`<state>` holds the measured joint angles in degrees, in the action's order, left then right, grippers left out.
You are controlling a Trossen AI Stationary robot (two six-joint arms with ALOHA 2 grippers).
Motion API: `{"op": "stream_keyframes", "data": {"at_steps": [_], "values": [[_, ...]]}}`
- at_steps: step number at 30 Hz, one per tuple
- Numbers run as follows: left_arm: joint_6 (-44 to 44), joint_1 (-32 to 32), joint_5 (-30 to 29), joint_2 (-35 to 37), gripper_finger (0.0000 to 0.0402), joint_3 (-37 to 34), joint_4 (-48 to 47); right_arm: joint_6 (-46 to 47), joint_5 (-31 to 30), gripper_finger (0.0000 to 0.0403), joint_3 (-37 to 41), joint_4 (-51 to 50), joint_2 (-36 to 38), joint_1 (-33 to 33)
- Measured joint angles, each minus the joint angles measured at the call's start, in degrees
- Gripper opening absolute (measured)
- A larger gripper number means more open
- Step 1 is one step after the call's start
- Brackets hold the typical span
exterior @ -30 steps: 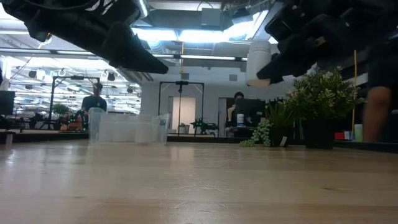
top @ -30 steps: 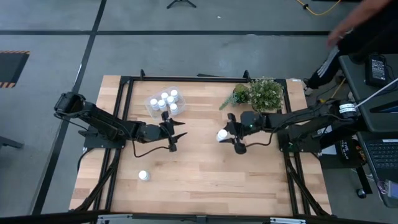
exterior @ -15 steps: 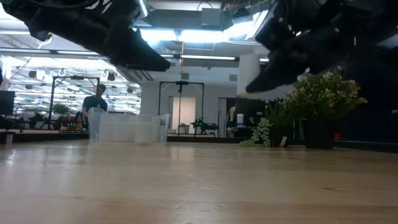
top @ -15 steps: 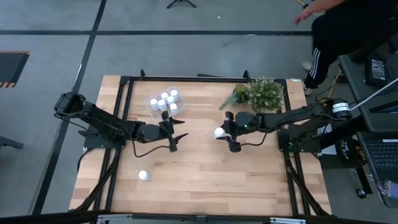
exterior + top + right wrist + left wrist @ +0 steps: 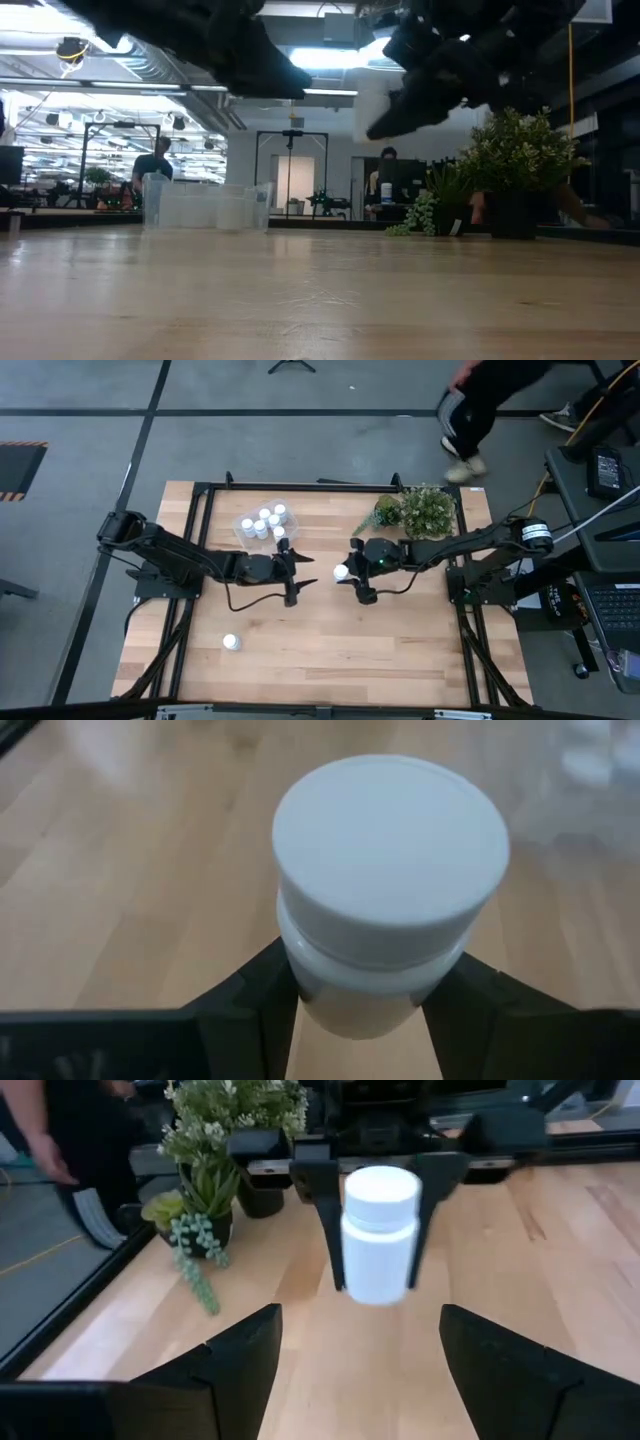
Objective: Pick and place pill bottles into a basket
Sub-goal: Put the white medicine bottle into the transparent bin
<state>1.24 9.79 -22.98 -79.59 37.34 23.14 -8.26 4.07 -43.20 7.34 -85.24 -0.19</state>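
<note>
Gripping: right fingers point(image 5: 347, 572) clamped on bottle point(image 5: 341, 572), frame centre
Gaping: left fingers point(image 5: 300, 573) spread wide, empty
Basket point(image 5: 262, 525): upper left, bottles inside

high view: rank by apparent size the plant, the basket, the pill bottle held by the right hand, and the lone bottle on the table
1. plant, largest.
2. basket, slightly smaller footprint.
3. Tie: the pill bottle held by the right hand and the lone bottle on the table look alike; the held one is raised nearer the camera, so not ranked.
</note>
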Motion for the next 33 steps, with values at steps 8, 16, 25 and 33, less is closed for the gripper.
{"op": "stream_keyframes", "data": {"at_steps": [8,16,25,33], "values": [[-1.5,-2.0,1.0,-2.4,0.0265,3.2,0.3,-1.4,0.0,0.0167,-3.9,1.4,-2.6,0.1],[-1.5,-2.0,2.2,-2.4,0.0265,3.2,0.7,-4.4,0.0,0.0167,-9.0,0.7,-7.1,0.1],[-1.5,-2.1,4.0,-2.4,0.0265,3.2,1.8,-5.3,0.0,0.0167,-13.3,0.6,-9.7,0.1],[-2.0,-2.1,5.2,-2.4,0.0265,3.2,2.2,-7.3,0.1,0.0167,-15.8,0.3,-12.0,0.1]]}}
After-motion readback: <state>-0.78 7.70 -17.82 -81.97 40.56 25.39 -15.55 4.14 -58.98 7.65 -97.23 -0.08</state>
